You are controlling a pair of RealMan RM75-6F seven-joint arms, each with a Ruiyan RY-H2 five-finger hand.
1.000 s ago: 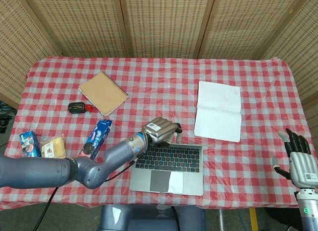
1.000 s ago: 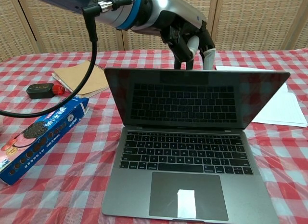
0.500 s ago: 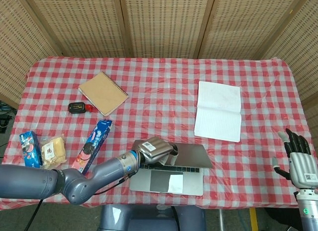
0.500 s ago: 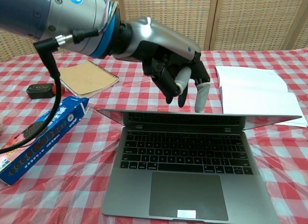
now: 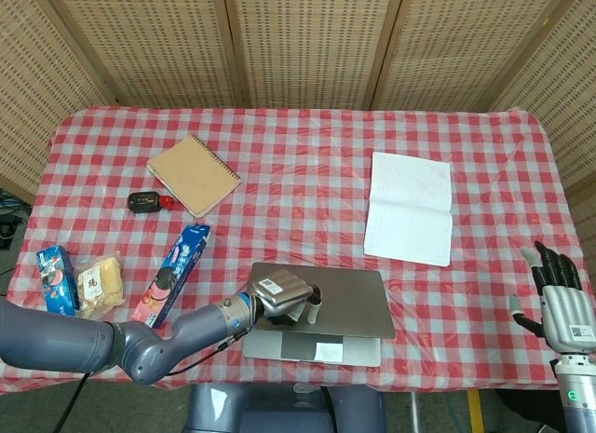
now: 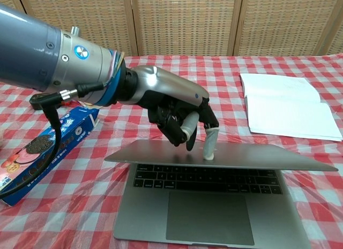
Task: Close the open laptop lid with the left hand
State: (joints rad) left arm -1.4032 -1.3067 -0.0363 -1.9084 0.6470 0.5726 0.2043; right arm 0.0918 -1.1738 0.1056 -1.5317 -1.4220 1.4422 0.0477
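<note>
The grey laptop lies near the table's front edge, its lid tipped far down and hanging a little above the keyboard. My left hand is on top of the lid, left of its middle. In the chest view the left hand has its fingers bent downward, and one white fingertip presses on the lid. It holds nothing. My right hand points level forward off the table's right front corner with its fingers apart and nothing in it.
A white open booklet lies behind the laptop to the right. A blue cookie box sits left of the laptop. Farther left are snack packets; a black device and a tan spiral notebook lie behind the box.
The left hand has pushed the lid from upright down toward me until it is almost flat over the keyboard. The right hand has not moved.
</note>
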